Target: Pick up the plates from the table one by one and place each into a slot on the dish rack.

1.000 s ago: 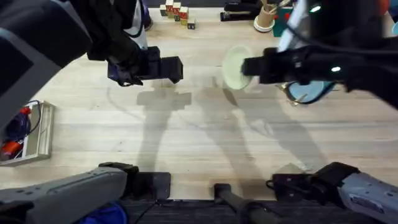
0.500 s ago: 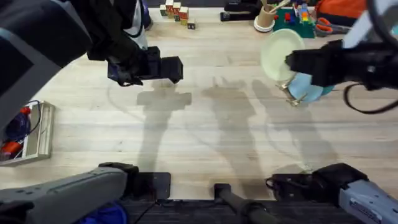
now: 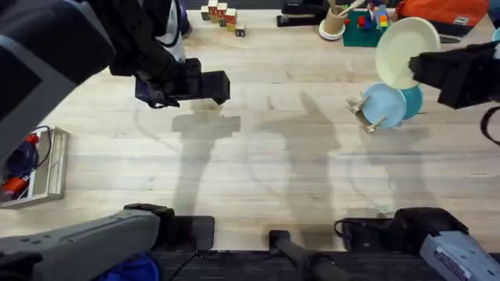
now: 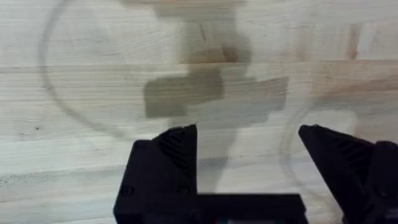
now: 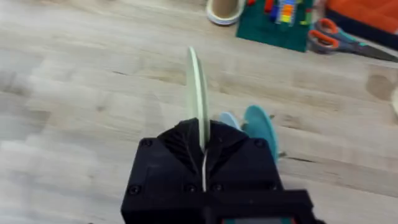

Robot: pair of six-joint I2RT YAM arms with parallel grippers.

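The broad pale plank table (image 3: 258,164) lies bare mid-frame; at right, a small wooden dowel rack (image 3: 367,117) already holds light blue (image 3: 383,103) and teal (image 3: 413,100) plates. The right gripper (image 3: 418,69) pinches the cream-yellow plate (image 3: 402,47) above it — last to slot, I'd judge — while the left gripper (image 3: 215,86) hangs wide.

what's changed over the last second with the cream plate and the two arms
The right gripper, shut on the cream plate, carried it rightward and toward the far edge, above the dish rack holding the blue plates. The left gripper stayed open, hovering over the table.

Bright overhead light; soft arm shadows on table (image 3: 258,179); near arms blurred.
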